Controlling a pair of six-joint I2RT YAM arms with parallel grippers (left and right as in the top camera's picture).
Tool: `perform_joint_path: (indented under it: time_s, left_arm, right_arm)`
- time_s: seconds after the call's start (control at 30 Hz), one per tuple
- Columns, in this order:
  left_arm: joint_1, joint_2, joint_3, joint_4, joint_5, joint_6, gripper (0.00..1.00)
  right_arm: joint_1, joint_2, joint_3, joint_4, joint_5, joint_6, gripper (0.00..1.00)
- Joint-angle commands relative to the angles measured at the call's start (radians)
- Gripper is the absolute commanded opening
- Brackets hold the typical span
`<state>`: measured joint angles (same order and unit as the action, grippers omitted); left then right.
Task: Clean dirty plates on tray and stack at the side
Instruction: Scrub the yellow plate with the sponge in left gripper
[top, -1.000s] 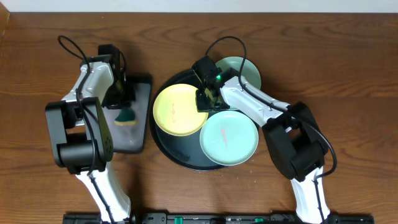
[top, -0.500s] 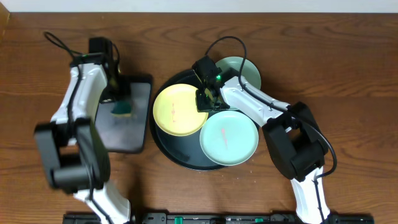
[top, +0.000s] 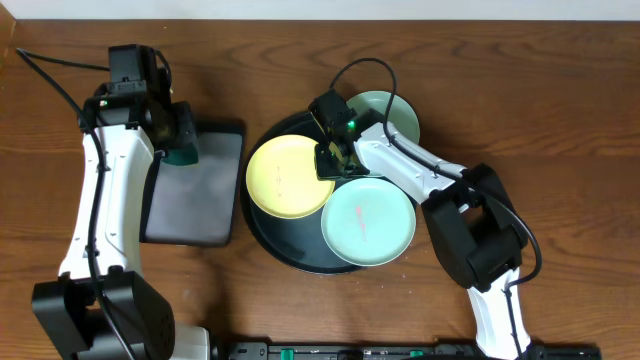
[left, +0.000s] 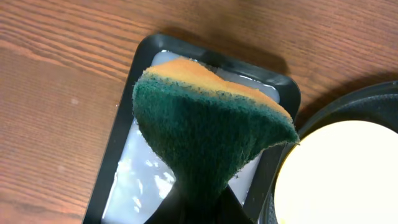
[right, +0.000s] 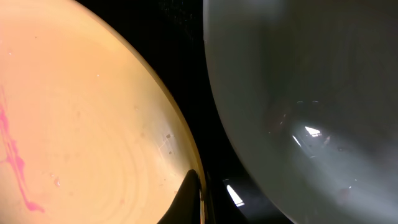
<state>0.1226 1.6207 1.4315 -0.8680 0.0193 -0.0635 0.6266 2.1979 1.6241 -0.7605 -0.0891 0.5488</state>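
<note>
Left gripper (left: 205, 211): pinching the sponge (left: 205, 130), held above the grey tray (top: 190, 200)
Right gripper (right: 194, 199): fingers pressed together, tips at the yellow plate (top: 285, 180) rim; cannot tell if it grips
Plates: yellow plate and near mint plate (top: 368, 222) in the black tray (top: 290, 240); far mint plate (top: 395, 108) overhangs its far rim
In the way: right arm (top: 410, 170) crosses the tray
Dirt: pink streaks (right: 12, 155) on yellow plate
Grey tray: wet film, just beside black tray
Surface: brown wooden table (top: 560, 120); pale wall (top: 400, 8) behind
</note>
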Motion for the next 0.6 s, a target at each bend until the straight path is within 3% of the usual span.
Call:
perform_joint_path:
  time_s: [0.0,0.33,0.57]
  left_arm:
    - [-0.003,-0.063,0.007,-0.008,-0.022,-0.033,0.07]
    - [-0.109,-0.103,-0.129,0.067,-0.048,-0.144,0.08]
    - [-0.218,-0.051,-0.24,0.209,0.086,-0.203,0.08]
  right_arm:
    - [0.005,0.013,-0.002,0.006,0.062,-0.005,0.01]
    - [0.001,0.013,-0.002,0.006,0.043,-0.005,0.01]
    - [0.001,0.013,-0.002,0.006,0.035,-0.012,0.02]
